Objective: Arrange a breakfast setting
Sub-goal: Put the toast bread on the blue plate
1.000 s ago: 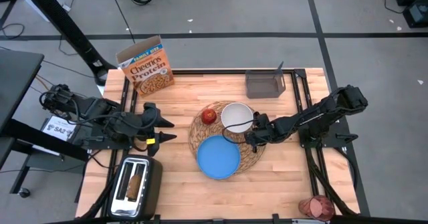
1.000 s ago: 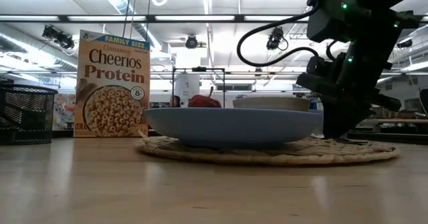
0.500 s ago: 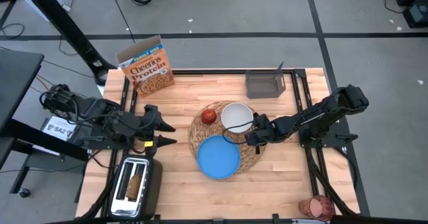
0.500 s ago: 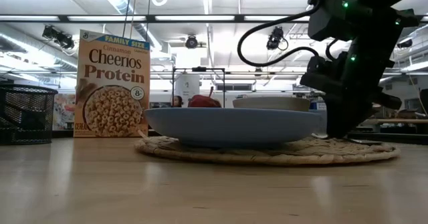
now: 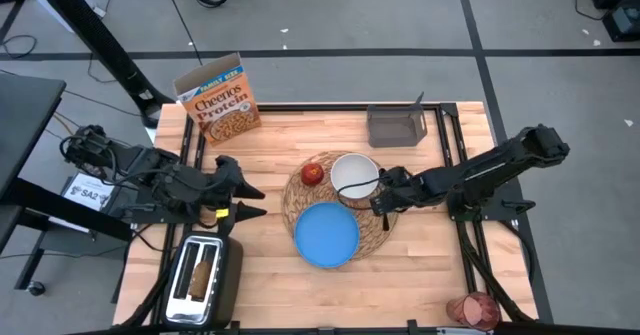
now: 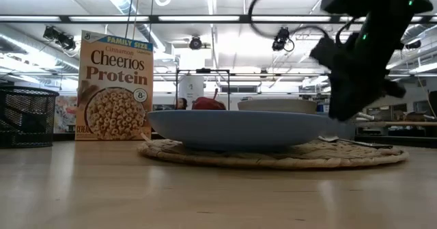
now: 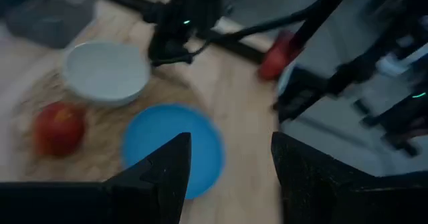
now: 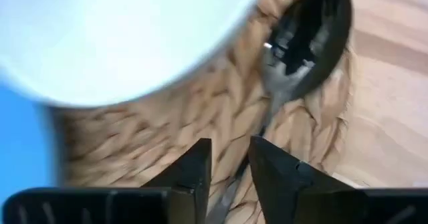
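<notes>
The round straw placemat (image 5: 377, 231) lies mid-table with the blue plate (image 5: 326, 234), the white bowl (image 5: 354, 175) and the red apple (image 5: 313, 173) on it. The metal spoon (image 8: 304, 33) lies flat on the mat's right edge (image 6: 345, 141). My right gripper (image 5: 384, 201) hangs just above the spoon's handle, open and clear of it, in its wrist view (image 8: 231, 162) too. My left gripper (image 5: 246, 198) is open and empty at the table's left. The toast (image 5: 203, 275) stands in the toaster. The Cheerios box (image 5: 218, 97) stands upright at the far left. The pink glass (image 5: 473, 310) lies at the near right corner.
A black toaster (image 5: 200, 280) stands at the near left corner. A dark mesh basket (image 5: 396, 127) stands at the far right. Bare wood shows between the left gripper and the mat, and in front of the plate.
My right gripper has risen off the placemat. The spoon now shows lying flat on the mat's right edge, where the gripper stood before.
</notes>
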